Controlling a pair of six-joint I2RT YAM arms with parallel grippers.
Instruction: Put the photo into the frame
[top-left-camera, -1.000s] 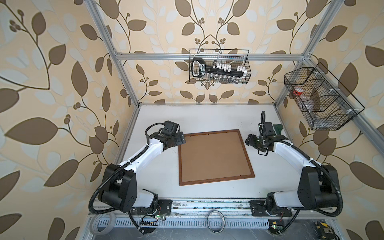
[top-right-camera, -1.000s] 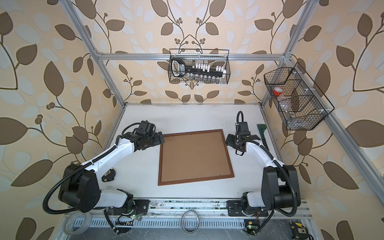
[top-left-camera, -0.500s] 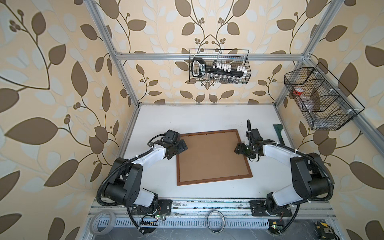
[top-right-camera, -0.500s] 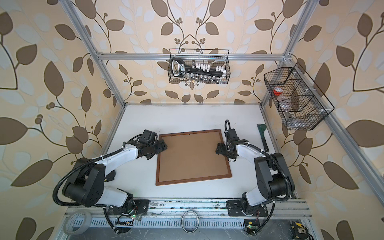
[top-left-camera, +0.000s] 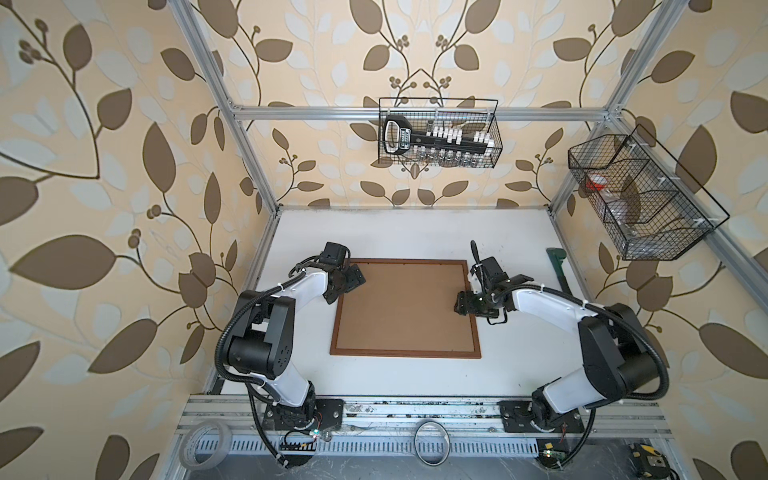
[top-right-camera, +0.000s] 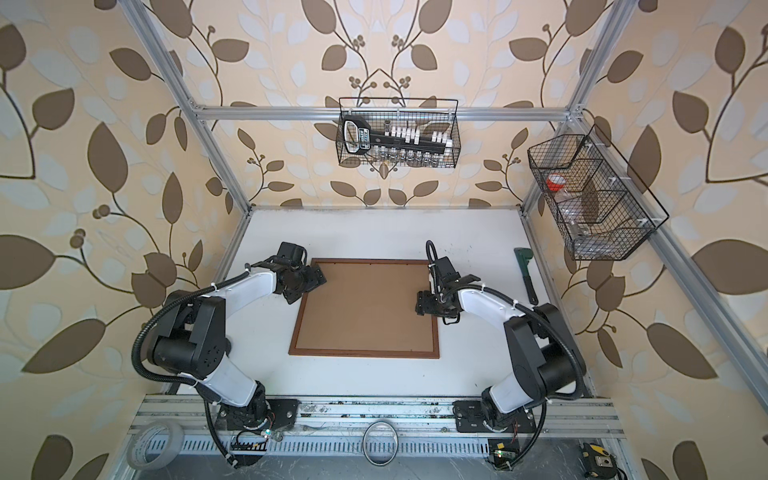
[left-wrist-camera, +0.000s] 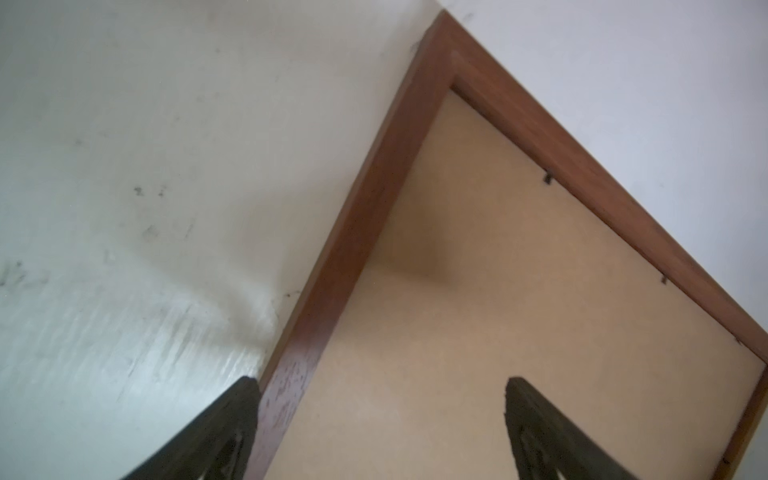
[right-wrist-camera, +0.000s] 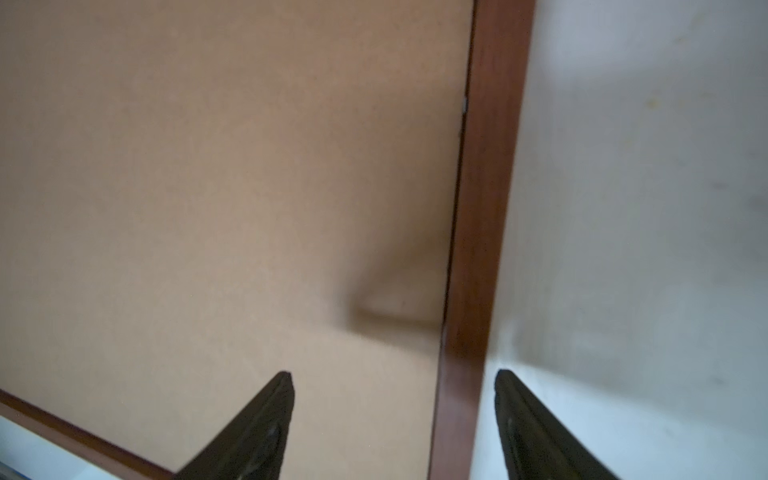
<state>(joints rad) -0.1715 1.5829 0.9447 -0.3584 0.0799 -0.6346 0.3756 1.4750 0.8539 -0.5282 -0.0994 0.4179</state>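
Frame (top-left-camera: 405, 354) on table (top-left-camera: 415, 232), left fingers (left-wrist-camera: 220, 436), right fingers (right-wrist-camera: 257, 432) apart astride its sides.

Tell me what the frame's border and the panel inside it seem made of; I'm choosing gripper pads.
The frame: reddish-brown wood or wood-look moulding, semi-gloss; faint grain streaks and soft sheen show. The backing board: probably matte fibreboard or cardboard; flat tan, grainless, no shine.

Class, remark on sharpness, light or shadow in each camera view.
Both top views: sharp, evenly lit; left wrist view: soft, sheen on the table, shadow on the backing board; right wrist view: blurrier, the frame smeared.
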